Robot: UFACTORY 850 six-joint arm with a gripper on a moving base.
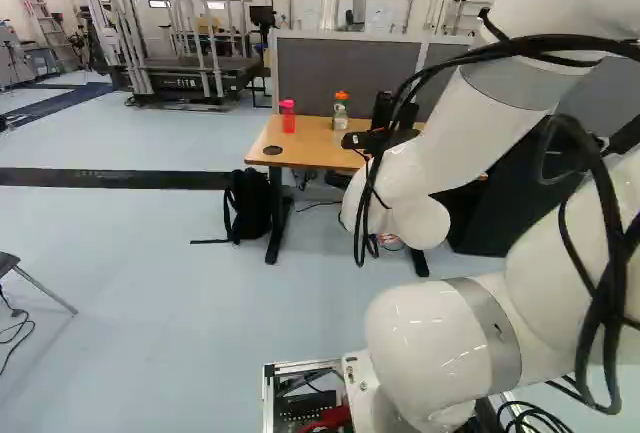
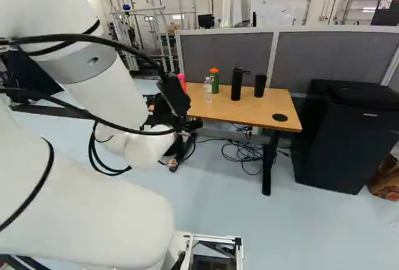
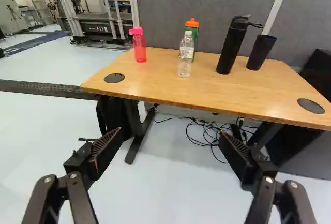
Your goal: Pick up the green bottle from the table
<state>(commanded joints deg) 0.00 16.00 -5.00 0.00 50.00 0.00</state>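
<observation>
Green orange-capped cylindrical bottle [image 3: 196, 34] ahead of black two-fingered gripper [image 3: 171, 133] | likely light, slick | grasp mid-body | fingers spread, empty

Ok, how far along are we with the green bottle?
Early on, it seems: the arm is raised toward the table. Nothing is in hand; the gripper is open. The green bottle stands on the table behind the clear bottle. Reaching, gripping and lifting are left.
</observation>
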